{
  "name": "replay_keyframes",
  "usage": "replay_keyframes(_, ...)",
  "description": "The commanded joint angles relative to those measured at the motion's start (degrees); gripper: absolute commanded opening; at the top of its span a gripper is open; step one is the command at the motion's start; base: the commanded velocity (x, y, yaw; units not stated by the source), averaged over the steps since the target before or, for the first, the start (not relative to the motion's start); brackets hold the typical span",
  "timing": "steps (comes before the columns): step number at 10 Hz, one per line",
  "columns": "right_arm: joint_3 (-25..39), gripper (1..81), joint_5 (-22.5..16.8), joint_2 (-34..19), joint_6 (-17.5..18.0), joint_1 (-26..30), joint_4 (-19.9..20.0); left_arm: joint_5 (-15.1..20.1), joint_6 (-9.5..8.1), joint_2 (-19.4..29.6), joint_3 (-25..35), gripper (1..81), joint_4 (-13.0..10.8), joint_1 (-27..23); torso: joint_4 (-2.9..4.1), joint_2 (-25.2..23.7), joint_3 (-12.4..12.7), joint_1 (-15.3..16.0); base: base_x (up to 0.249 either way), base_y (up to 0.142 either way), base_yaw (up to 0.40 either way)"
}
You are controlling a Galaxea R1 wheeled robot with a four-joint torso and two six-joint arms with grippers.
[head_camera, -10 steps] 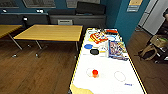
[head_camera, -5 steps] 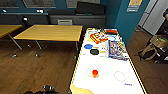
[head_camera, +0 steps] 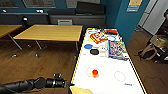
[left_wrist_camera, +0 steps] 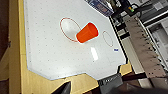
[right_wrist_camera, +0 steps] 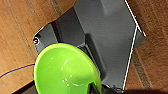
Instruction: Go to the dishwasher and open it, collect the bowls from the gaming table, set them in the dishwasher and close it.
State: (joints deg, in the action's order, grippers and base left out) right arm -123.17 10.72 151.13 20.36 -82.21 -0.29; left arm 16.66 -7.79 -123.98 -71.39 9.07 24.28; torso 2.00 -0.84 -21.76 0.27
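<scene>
white gaming table (head_camera: 107, 75), wood floor (head_camera: 37, 65) | right fingers hold green bowl (right_wrist_camera: 66, 68) | left unclear

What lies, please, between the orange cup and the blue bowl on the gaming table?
In the head view, bare white tabletop and a black round disc lie between the orange cup and the blue bowl.

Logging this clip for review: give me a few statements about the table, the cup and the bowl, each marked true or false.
1. An orange cup stands on the white-topped gaming table. True.
2. The green bowl lies on the gaming table. False: it shows at the right gripper, over wood floor and the robot's grey base.
3. A blue disc and a black disc lie on the table. True.
4. The left arm reaches over the far end of the table. False: it is at the near edge.
</scene>
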Motion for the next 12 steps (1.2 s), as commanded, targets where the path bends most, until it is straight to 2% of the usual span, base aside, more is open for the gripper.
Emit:
replay_keyframes(1,0.49,1.0,-4.38,-0.54,-0.06,1.74,-1.03,5.13,-9.0,-2.77,-6.05,81.1,1.74,-11.22,0.0,0.0,0.0,0.0,0.0,0.0,0.0)
replay_keyframes(2,0.49,1.0,-4.56,-0.01,-0.06,2.35,-1.11,6.09,-11.89,-3.82,-8.5,81.1,1.48,-13.67,0.0,0.0,0.0,0.0,0.0,0.0,0.0)
replay_keyframes(3,0.4,1.0,-5.44,0.25,-0.06,2.88,-1.11,10.67,-12.43,-5.23,-10.0,81.1,1.57,-17.18,0.0,0.0,-0.02,0.0,0.0,0.0,0.0)
replay_keyframes(4,0.4,1.0,-6.06,0.43,-0.06,3.23,-1.03,12.94,-12.77,-7.06,-11.22,81.1,1.48,-19.74,0.0,0.0,-0.02,0.0,0.0,0.0,0.0)
replay_keyframes(5,0.4,1.0,-6.06,0.52,-0.06,3.41,-1.03,13.13,-12.95,-8.47,-12.36,81.1,1.3,-20.98,0.0,0.02,-0.02,0.0,0.0,0.0,0.0)
replay_keyframes(9,-1.26,1.0,-6.93,1.22,-0.06,3.67,-0.77,16.55,-12.86,-17.69,-22.81,81.1,-0.8,-21.69,0.0,0.02,-0.05,0.02,0.0,0.0,0.0)
replay_keyframes(12,-2.15,1.0,-7.02,1.92,-0.06,3.76,-0.76,18.58,-12.86,-24.12,-28.1,81.1,-2.47,-22.3,0.0,0.02,-0.05,0.02,0.0,0.0,0.0)
